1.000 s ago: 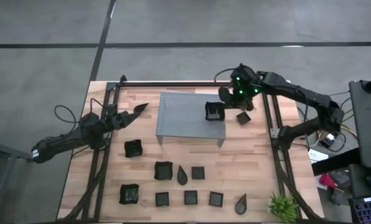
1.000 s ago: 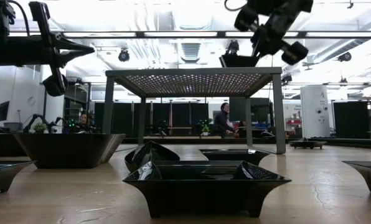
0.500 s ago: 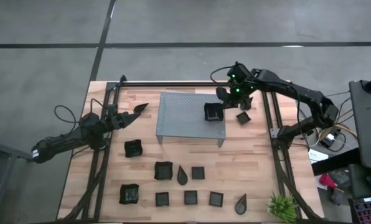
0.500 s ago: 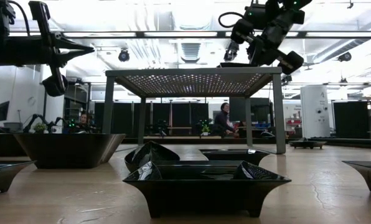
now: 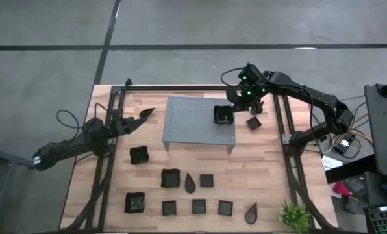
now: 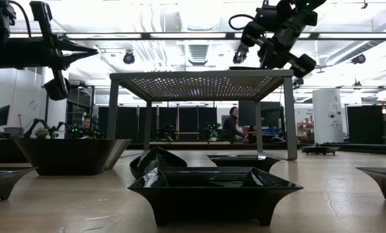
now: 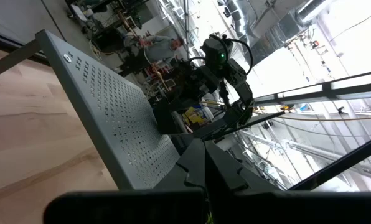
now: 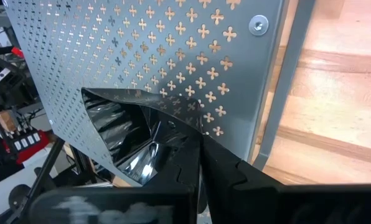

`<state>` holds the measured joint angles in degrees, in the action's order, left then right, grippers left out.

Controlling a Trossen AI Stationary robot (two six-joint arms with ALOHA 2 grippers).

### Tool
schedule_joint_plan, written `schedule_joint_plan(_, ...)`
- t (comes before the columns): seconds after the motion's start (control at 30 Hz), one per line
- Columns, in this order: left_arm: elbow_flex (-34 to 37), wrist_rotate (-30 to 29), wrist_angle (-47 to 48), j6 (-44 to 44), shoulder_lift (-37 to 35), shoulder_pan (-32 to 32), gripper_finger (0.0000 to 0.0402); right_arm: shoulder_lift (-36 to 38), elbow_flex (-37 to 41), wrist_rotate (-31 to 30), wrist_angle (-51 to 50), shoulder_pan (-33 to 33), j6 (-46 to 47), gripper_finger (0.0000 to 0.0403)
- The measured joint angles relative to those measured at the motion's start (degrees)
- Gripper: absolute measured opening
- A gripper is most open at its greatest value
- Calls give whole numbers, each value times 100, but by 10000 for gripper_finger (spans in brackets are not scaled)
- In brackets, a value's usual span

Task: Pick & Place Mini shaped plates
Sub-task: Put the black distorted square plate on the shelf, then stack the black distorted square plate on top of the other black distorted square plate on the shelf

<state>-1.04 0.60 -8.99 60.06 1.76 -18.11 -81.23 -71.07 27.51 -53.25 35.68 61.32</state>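
Black square plate [image 5: 223, 116] down on perforated rack [image 5: 199, 121], right gripper [image 5: 236, 105] clamped on its rim, placing step, release and lift clear probably next; left gripper [image 5: 130, 123] closed and empty.

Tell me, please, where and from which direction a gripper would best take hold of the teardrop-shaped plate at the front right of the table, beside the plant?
The teardrop plate lies flat and apart from the square plate beside it. Probably best to come straight down and pinch the raised rim on a long side near its wide, rounded end, one finger inside and one outside. The pointed tip offers less to hold. The plant stands close, so approach from the open side.
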Motion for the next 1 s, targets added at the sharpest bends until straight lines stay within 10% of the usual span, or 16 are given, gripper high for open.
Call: schedule_joint_plan(1.0, 0, 441, -140, 416, -2, -1, 0, 681, -349, 151, -220, -38, -776, 139)
